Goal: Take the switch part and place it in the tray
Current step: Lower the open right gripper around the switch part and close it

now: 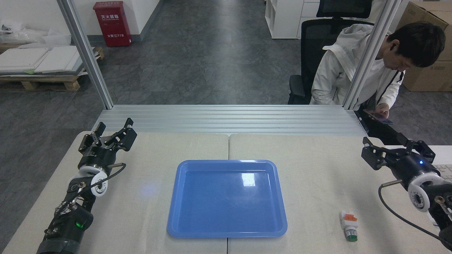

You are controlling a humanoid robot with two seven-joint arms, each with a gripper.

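Where the pale cloth-covered table runs toward its near right corner, the switch part lies on its side, orange top pointing away and green button end pointing toward the near edge; it touches nothing but the table, and sits well to the right of the tray, outside its rim. The tray is glossy blue, shallow, with rounded corners; it rests flat at the middle of the table, straddling the seam between the two table halves, and a bright reflection shows on its floor.

The right gripper hangs above the table's right edge, farther back than the switch part and apart from it; its fingers stand apart, holding nothing. The left gripper is near the far left corner of the table, well apart from the tray; its fingers are likewise spread, with nothing between them.

Beyond the table runs a ribbed aluminium strip; two slanted aluminium posts rise from it, one at left and one at right. The floor behind is dark grey; a red cabinet stands against the far wall at left, with white boards on a wooden pallet beside it. At right a person in a white jacket sits on a black office chair, looking down at a phone; a cardboard box stands behind.
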